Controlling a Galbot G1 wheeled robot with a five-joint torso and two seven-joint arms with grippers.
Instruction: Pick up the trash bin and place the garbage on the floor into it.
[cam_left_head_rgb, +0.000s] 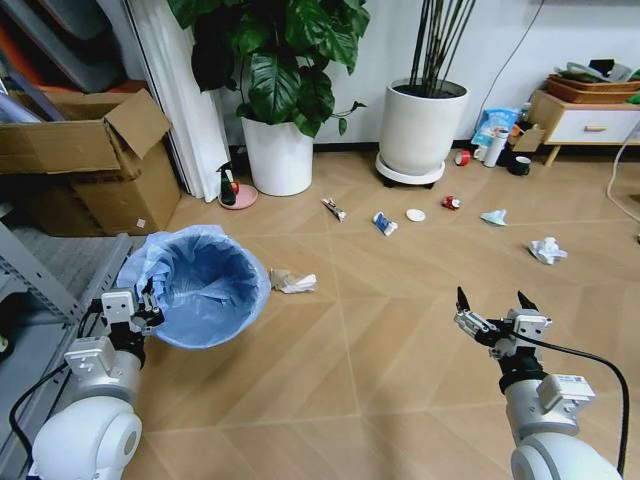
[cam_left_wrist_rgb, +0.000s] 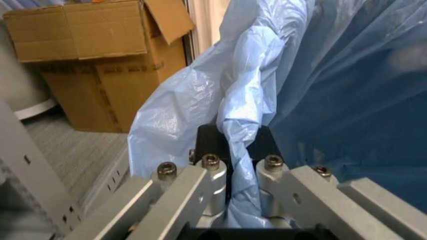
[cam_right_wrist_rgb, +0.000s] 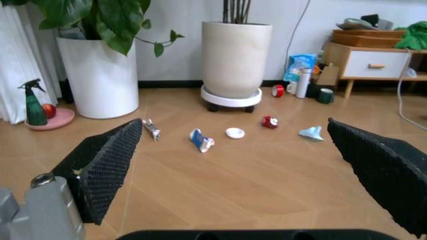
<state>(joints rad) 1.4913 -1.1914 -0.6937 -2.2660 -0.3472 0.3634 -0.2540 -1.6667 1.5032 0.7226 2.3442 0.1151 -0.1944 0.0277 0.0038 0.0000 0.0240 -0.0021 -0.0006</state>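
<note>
From the head camera we see our left gripper (cam_left_head_rgb: 148, 300) clamped on the near rim of the trash bin (cam_left_head_rgb: 200, 285), which hangs tilted at our left, while our right gripper (cam_left_head_rgb: 492, 310) hovers spread wide and empty and the garbage (cam_left_head_rgb: 385, 223) lies scattered on the floor (cam_left_head_rgb: 380, 340) ahead. At the left wrist, the fingers (cam_left_wrist_rgb: 213, 172) pinch the blue bag (cam_left_wrist_rgb: 233, 110). Between the right wrist's parted fingers (cam_right_wrist_rgb: 107, 165) lie a wrapper (cam_right_wrist_rgb: 201, 140), a white disc (cam_right_wrist_rgb: 234, 132) and a red can (cam_right_wrist_rgb: 269, 121).

I see left gripper (cam_left_head_rgb: 148, 300) lower left, clamped closed | right gripper (cam_left_head_rgb: 492, 302) lower right, jaws spread, empty
</note>
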